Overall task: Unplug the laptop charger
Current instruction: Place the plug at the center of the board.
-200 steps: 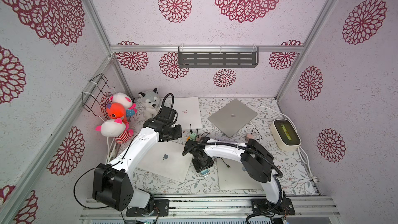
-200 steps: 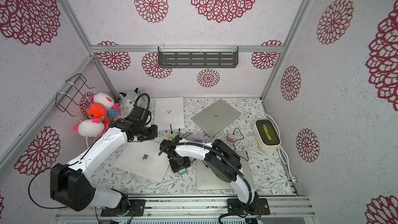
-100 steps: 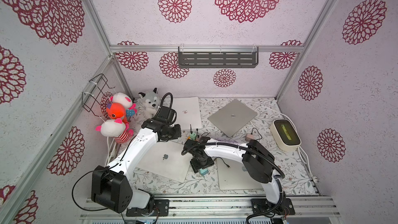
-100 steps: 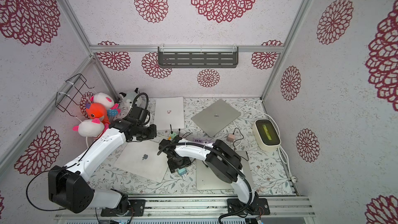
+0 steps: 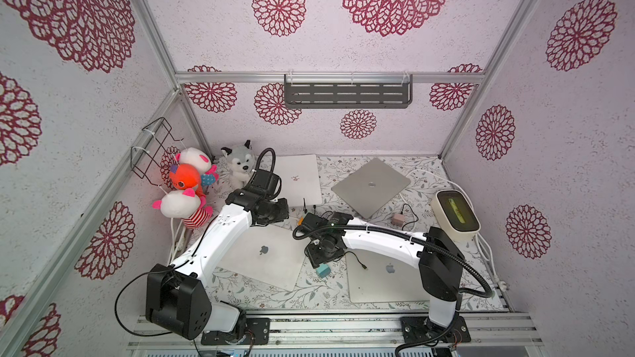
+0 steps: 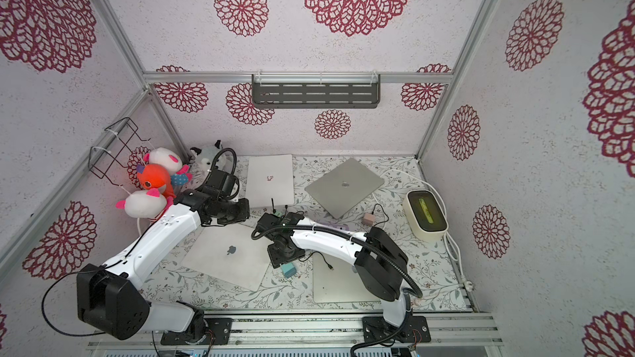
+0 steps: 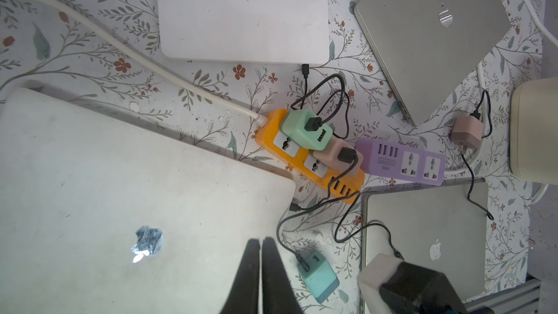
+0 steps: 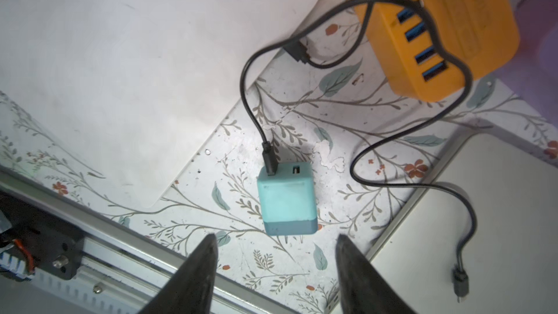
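Note:
The teal laptop charger (image 8: 287,200) lies loose on the floral table, prongs bare, in no socket. It also shows in both top views, charger (image 5: 323,271) and charger (image 6: 288,270). Its black cable (image 8: 250,98) loops round to end on the silver laptop at the front right. My right gripper (image 8: 275,236) hangs open just over the charger's prong end and touches nothing. The orange power strip (image 7: 308,155) lies a short way off. My left gripper (image 7: 260,240) is shut and empty above the white Apple laptop's lid.
A green charger (image 7: 305,129) and a pink charger (image 7: 335,154) sit in the orange strip, and a purple strip (image 7: 401,161) lies beside it. Two more laptops, a loose pink charger (image 7: 465,132), a beige device (image 5: 455,214) and plush toys (image 5: 187,180) surround the spot.
My right gripper has risen over the teal charger, its jaws widening a little. The charger lies where it was. The left arm has barely moved.

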Robot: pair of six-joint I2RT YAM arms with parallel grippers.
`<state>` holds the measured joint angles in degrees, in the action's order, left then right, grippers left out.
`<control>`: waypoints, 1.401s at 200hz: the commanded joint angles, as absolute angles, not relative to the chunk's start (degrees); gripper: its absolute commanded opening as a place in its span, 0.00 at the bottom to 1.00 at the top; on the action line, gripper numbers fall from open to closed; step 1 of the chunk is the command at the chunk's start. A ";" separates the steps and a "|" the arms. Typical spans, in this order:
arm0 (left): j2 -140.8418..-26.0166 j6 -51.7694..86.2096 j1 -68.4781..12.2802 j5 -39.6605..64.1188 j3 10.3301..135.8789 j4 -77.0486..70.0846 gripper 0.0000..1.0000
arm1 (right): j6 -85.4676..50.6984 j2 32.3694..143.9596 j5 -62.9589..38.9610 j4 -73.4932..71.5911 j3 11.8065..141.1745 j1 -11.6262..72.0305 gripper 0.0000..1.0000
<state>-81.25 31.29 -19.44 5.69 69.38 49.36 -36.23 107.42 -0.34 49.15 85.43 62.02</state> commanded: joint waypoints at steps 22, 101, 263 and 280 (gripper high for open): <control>-81.72 32.22 -18.78 6.57 69.90 48.65 0.09 | -40.50 96.86 3.16 41.36 80.27 57.16 0.54; -83.85 32.48 -18.82 7.67 69.26 47.11 0.11 | -37.60 101.58 1.36 38.49 79.45 56.65 0.59; -82.56 31.99 -18.75 6.89 67.41 47.34 0.11 | -36.24 109.86 5.67 43.37 77.77 64.25 0.45; -82.67 32.04 -18.74 6.94 67.39 47.26 0.11 | -37.27 107.75 5.63 43.24 75.32 64.50 0.41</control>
<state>-83.59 31.97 -19.44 7.09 67.72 48.49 -35.94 111.09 3.70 40.66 76.99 63.99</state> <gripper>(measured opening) 0.109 0.450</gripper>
